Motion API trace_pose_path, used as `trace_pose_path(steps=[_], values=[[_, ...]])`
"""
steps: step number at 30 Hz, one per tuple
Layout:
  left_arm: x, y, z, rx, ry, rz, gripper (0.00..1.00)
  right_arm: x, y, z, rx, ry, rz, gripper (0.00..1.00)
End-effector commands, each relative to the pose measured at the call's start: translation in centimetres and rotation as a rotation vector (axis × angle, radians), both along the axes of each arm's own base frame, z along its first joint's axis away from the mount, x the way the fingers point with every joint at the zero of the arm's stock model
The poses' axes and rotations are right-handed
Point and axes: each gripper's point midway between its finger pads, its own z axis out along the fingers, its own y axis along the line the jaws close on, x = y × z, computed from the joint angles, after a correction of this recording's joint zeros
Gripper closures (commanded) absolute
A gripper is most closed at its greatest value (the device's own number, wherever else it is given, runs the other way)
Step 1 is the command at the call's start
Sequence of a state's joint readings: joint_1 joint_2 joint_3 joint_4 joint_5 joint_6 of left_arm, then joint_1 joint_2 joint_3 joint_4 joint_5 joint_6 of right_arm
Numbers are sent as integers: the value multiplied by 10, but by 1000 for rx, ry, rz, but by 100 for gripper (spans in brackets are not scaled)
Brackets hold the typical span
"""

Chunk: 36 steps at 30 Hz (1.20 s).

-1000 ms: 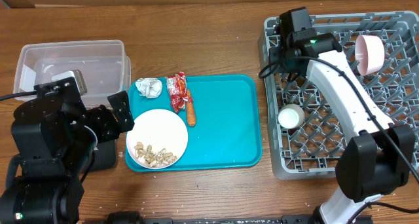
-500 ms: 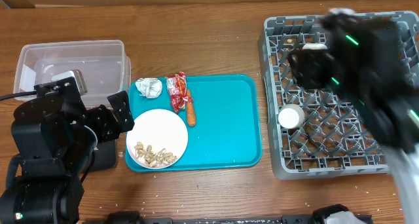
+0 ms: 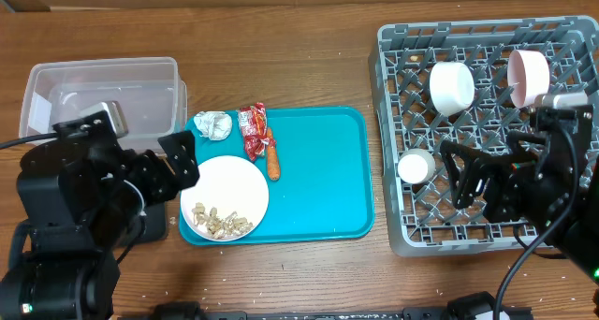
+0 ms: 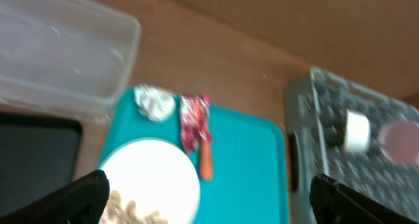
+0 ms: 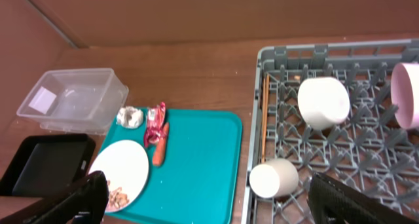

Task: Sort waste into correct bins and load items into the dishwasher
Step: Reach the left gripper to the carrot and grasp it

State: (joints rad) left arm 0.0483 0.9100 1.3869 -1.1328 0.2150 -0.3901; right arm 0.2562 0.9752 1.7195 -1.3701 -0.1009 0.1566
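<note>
A white plate [image 3: 225, 196] with beige crumbs [image 3: 217, 220] lies on the teal tray [image 3: 318, 170]. Behind it are a white paper wad [image 3: 213, 124], a red wrapper [image 3: 253, 130] and an orange carrot piece [image 3: 273, 160]. My left gripper [image 3: 181, 161] hangs open at the plate's left edge, holding nothing. In the grey dish rack [image 3: 487, 39] sit a white bowl [image 3: 451, 87], a pink bowl [image 3: 528, 76], a small white cup [image 3: 416, 166] and chopsticks [image 5: 264, 119]. My right gripper [image 3: 471, 182] stands open over the rack's near part, right of the cup, empty.
The clear tub [image 3: 103, 95] stands at the far left with a small white piece inside. The black tray [image 5: 46, 162] lies in front of it, mostly under my left arm in the overhead view. Bare wood separates the teal tray from the rack.
My right gripper opened, and the arm drew back from the rack's far side to its near right. The white bowl now rests in the rack. The left arm barely shifted.
</note>
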Motion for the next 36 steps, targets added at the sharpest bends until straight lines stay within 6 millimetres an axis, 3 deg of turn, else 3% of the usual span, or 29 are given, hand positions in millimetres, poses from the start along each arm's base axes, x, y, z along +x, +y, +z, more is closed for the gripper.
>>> trace_pose_path(steps=[1, 4, 7, 9, 14, 15, 17, 20, 23, 28, 33, 36], values=[[-6, -18, -11, -58, 80, -87, 4, -2, 2, -2, 3, 10, 10, 0], [0, -16, -45, -18, 214, -77, 8, -2, 1, -5, -1, 25, 10, 0], [16, -27, -74, 21, 309, -113, 20, -4, 1, -7, -4, 35, 10, 0], [29, -41, -94, 55, 363, -159, 25, -4, 1, -7, -4, 35, 10, 0], [63, -72, -153, 175, 509, -159, 26, -4, 1, -7, -3, 35, 10, 0], [67, -81, -166, 177, 543, -164, 30, -4, 1, -7, -3, 35, 10, 0], [74, -98, -193, 179, 605, -167, 48, -4, 1, -7, -4, 35, 10, 0], [88, -124, -236, 194, 666, -180, 50, -4, 1, -7, -3, 35, 10, 0], [94, -136, -269, 184, 719, -143, 51, -4, 1, -7, -4, 35, 10, 0], [103, -130, -306, 211, 762, -26, 54, -4, 1, -7, -4, 35, 9, 0], [108, -116, -314, 291, 749, 17, 49, -4, 1, -7, -3, 36, 9, 0], [108, -118, -324, 299, 765, -2, 48, -4, 1, -7, -3, 35, 10, 0]])
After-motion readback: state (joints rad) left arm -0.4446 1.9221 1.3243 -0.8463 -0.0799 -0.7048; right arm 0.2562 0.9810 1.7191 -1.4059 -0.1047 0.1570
